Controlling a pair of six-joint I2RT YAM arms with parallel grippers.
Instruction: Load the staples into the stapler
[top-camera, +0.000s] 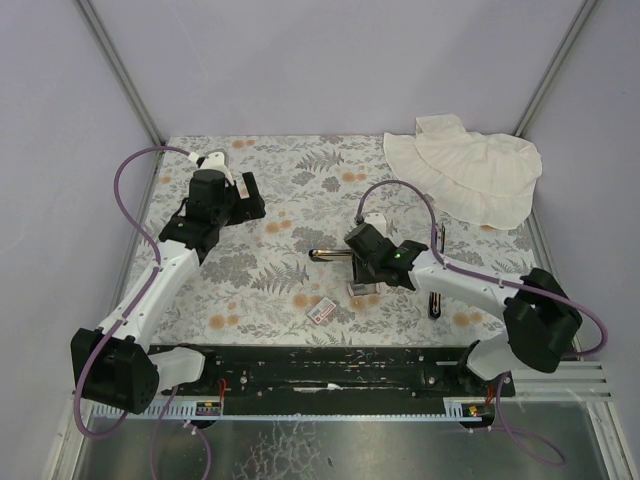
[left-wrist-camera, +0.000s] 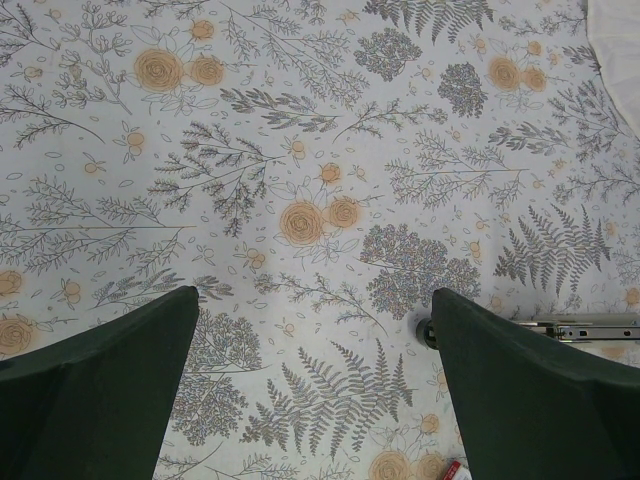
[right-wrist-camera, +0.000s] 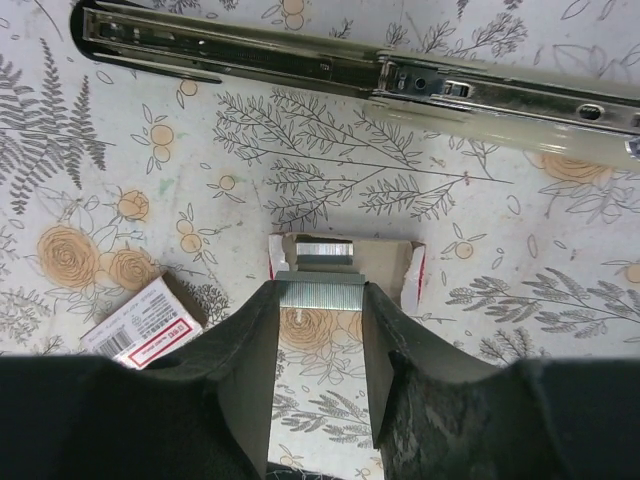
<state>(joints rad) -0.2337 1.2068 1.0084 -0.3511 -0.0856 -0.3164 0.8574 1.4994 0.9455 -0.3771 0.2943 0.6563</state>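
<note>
We saw a short silver-grey strip of staples (right-wrist-camera: 320, 294) clenched between the fingertips of the right gripper (right-wrist-camera: 320, 304), at the near edge of the open cardboard tray (right-wrist-camera: 388, 268). A second strip (right-wrist-camera: 328, 252) lay in that tray, and the opened stapler (right-wrist-camera: 350, 72) beyond ran out of frame. The sleeve (right-wrist-camera: 140, 325), partly hidden by the gripper, bore a barcode and red label in print too small to read. The left gripper (left-wrist-camera: 312, 300) hung spread wide over the floral tablecloth (left-wrist-camera: 300, 150), holding nothing.

We log left arm (top-camera: 160, 285) and right arm (top-camera: 465, 285): white link shells, bulky black joint housings. Purple cable (top-camera: 117, 185) loops off each, far side from black rail (top-camera: 330, 365). Small green light (top-camera: 400, 255) on right wrist. On left pincer (left-wrist-camera: 315, 300), fingers (left-wrist-camera: 110, 390) dark, matte, wedge-shaped. On right pincer (right-wrist-camera: 320, 292), same shape, grainier.
</note>
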